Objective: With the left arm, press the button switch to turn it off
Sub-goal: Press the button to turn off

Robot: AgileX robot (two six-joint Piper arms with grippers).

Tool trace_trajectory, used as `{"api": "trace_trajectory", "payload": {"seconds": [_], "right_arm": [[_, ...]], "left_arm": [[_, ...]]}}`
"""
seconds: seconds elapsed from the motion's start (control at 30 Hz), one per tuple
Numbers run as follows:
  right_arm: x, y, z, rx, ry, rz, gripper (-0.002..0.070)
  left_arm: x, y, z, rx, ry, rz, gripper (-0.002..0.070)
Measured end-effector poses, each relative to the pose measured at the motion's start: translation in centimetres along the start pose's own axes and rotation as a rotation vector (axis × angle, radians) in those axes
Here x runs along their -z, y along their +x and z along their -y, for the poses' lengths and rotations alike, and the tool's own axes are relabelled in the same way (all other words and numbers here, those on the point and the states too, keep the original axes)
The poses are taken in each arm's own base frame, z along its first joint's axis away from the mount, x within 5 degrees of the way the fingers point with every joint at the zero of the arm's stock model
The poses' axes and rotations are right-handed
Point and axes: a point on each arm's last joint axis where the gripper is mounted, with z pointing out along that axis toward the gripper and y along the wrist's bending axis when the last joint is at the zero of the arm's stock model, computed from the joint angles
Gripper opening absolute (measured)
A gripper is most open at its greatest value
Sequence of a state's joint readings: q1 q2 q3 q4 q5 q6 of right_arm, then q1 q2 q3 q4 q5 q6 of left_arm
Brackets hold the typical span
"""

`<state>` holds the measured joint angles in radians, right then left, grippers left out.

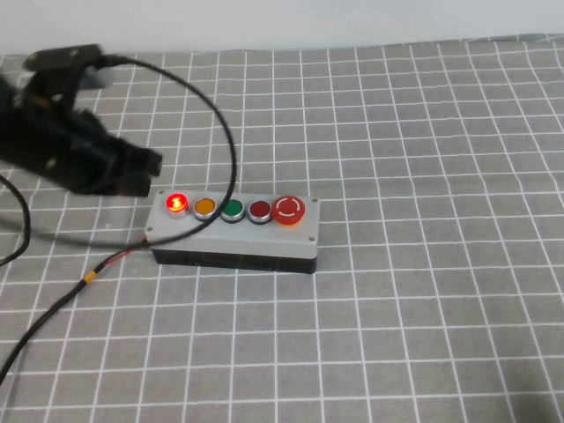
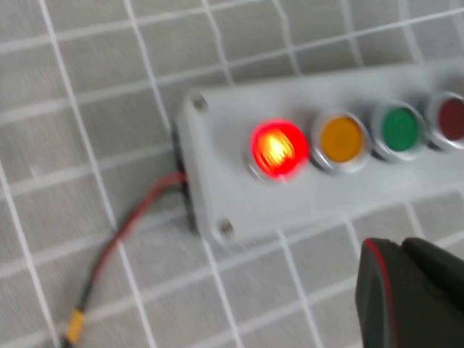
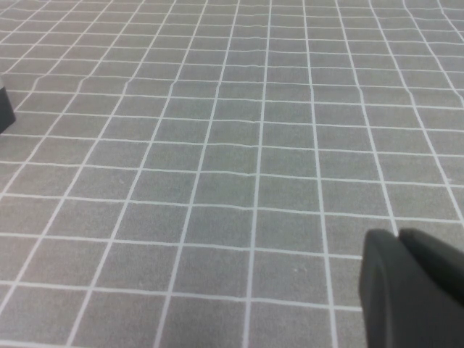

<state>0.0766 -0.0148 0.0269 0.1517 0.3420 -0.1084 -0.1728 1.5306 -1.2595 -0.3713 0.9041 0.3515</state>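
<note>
Black and bulky, the left gripper (image 1: 145,172) hung just up-left of the grey box (image 1: 231,236), near but apart from it; whether its fingers were apart or together could not be told. Glowing bright red, the button switch (image 1: 177,204) sat at the box's left end, beside an orange button (image 1: 204,208), then green (image 1: 232,210), dark red (image 1: 260,210) and a large red mushroom button (image 1: 288,210) with white arrows. A looping black cable (image 1: 225,132) arched over the box. A red wire (image 1: 119,258) trailed from the box's left end across the grey, white-gridded tablecloth (image 1: 423,317). The right gripper (image 3: 409,290) hovered over bare cloth, its finger state unclear.
</note>
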Motion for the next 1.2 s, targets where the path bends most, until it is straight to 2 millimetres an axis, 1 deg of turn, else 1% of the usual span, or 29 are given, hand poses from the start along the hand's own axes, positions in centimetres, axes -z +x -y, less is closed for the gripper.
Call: {"api": "trace_trajectory", "payload": {"seconds": [0.1,0.2,0.37,0.5,0.7,1.2], "right_arm": [[0.0,0.0,0.0,0.000,0.000,0.000,-0.0017],[0.0,0.0,0.0,0.000,0.000,0.000,-0.0017],[0.0,0.0,0.0,0.000,0.000,0.000,-0.0017],[0.0,0.0,0.0,0.000,0.000,0.000,-0.0017],[0.0,0.0,0.0,0.000,0.000,0.000,-0.0017],[0.0,0.0,0.0,0.000,0.000,0.000,-0.0017]], "left_arm": [[-1.7,-1.9,-0.2,-0.038,-0.024,-0.039,-0.0003],[-3.3,-3.0,0.1,-0.062,-0.026,-0.074,-0.0003],[-5.8,-3.9,-0.3,-0.063,-0.015,-0.132,-0.0003],[-7.6,-3.7,-0.8,-0.056,-0.014,-0.176,-0.0003],[-8.4,-3.6,-1.0,-0.051,-0.013,-0.192,-0.0003],[-8.8,-3.8,-1.2,-0.053,-0.018,-0.190,-0.0003]]}}
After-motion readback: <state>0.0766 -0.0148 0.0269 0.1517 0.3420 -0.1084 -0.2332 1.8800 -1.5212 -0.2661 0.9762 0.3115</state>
